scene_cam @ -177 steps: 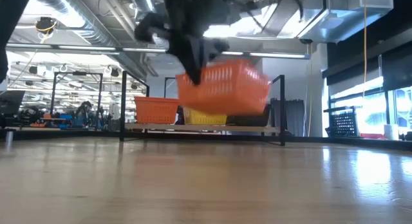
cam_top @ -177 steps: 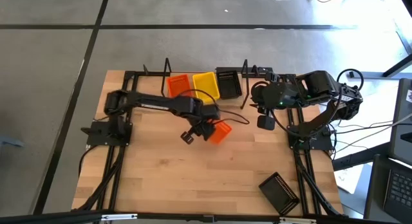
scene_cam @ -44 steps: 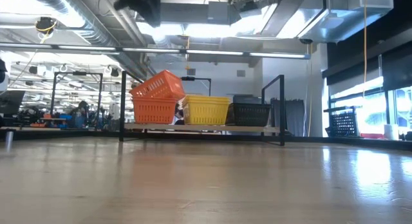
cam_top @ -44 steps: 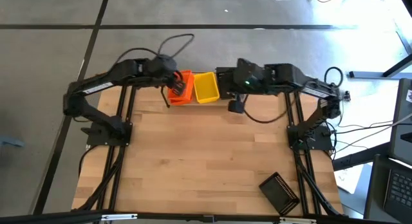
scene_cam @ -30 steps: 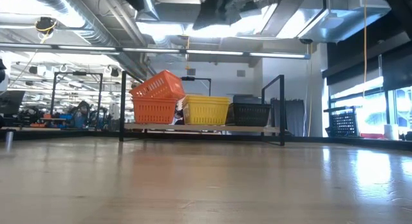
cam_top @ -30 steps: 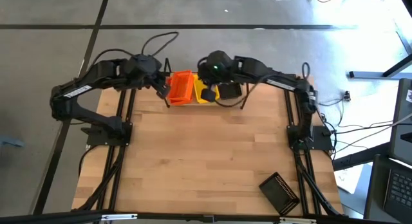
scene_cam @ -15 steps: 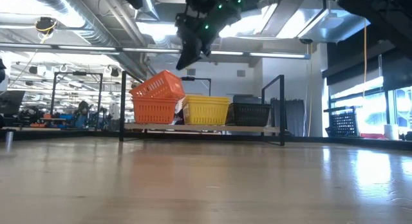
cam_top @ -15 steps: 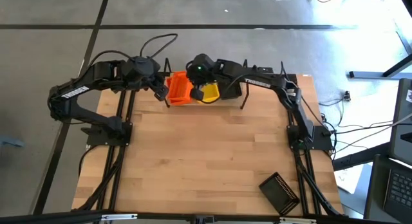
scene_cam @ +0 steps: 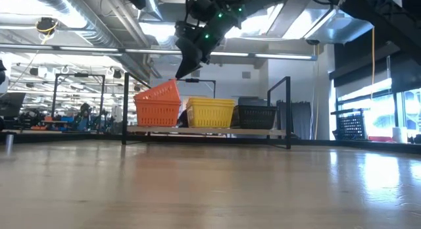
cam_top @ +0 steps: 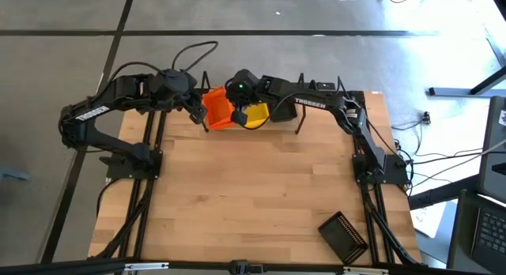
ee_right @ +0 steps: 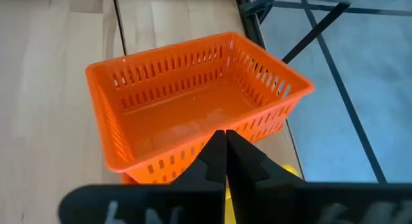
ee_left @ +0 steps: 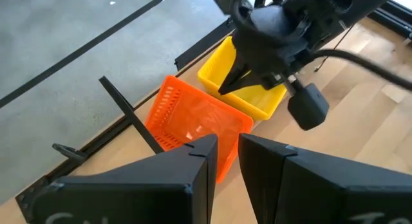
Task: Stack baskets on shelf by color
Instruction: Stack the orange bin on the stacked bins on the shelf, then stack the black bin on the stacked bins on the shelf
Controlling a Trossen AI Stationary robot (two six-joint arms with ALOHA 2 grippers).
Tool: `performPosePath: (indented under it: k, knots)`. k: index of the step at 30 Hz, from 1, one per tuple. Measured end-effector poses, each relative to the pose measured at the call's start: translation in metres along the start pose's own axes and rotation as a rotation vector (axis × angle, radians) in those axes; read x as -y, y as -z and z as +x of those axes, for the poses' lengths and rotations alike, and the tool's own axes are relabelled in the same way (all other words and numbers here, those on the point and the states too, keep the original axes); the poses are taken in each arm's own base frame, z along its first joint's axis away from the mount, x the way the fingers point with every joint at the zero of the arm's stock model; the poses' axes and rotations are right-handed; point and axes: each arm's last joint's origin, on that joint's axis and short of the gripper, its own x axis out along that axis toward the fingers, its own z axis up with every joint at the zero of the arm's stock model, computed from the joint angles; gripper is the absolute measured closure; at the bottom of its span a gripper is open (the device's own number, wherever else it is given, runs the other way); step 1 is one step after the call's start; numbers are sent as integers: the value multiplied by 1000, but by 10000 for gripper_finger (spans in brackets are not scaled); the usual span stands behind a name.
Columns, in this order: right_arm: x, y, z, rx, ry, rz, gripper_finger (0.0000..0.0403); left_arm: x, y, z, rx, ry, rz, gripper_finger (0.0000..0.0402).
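Note:
On the shelf (scene_cam: 263, 131) at the table's far edge stand two orange baskets, one nested in the other (cam_top: 219, 107), then a yellow basket (cam_top: 258, 114) and a black basket (cam_top: 285, 109). The upper orange basket (scene_cam: 158, 92) sits tilted in the lower one (scene_cam: 158, 113), its end by the yellow basket higher. My right gripper (scene_cam: 178, 77) is shut, its tips at that raised end. My left gripper (cam_top: 198, 112) hangs open just left of the orange baskets, with nothing between its fingers. My right gripper presses its shut fingertips (ee_right: 225, 141) on the upper orange basket's rim (ee_right: 193, 144), on the side next to the yellow basket. It comes slanting down from above and from the table's right. The basket rests tilted inside the lower orange basket.
Another black basket (cam_top: 343, 235) lies on the tabletop near the front right corner. The shelf's black upright end loops (scene_cam: 288, 110) rise at both ends. The wide wooden middle of the table (cam_top: 253, 196) has free room.
My right gripper has gone toward the table's left and down onto the upper orange basket. That basket has sunk deeper into the lower one and now stands less tilted.

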Motion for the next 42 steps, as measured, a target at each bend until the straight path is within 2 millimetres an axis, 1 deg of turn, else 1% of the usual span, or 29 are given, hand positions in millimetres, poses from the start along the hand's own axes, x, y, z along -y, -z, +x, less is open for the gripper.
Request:
performPosePath:
  k: [3,5,9,11,14,20,24,30,35,37,39,42]
  knots:
    - [2,-4,-9,2,-3,1,403,0,0,0,-2,-1,1,347]
    - [2,-11,-16,31,-21,0,403,0,0,0,-2,-1,2,347]
    - [-4,-19,-21,103,-131,-4,403,0,0,0,-3,-2,3,347]
    - [-6,-20,-19,139,-174,-3,403,0,1,0,-7,-3,5,347]
    - [-9,-14,-11,128,-196,22,403,-1,2,0,-19,-9,12,347]
    - [0,2,4,110,-163,91,403,-1,2,0,-24,-11,15,347]
    - [0,10,11,82,-163,96,403,-1,3,0,-25,-11,15,347]
    - [3,-11,-5,158,-151,87,403,-1,3,0,-25,-11,15,347]
    - [3,-20,-12,187,-131,76,403,-1,3,0,-32,-14,19,347]
    - [4,-24,-18,182,-133,78,403,-2,4,0,-35,-16,21,347]
    - [5,-28,-29,156,-140,48,403,-2,5,0,-46,-21,26,347]
    - [3,-36,-54,90,-161,-2,403,-3,6,0,-60,-27,33,347]
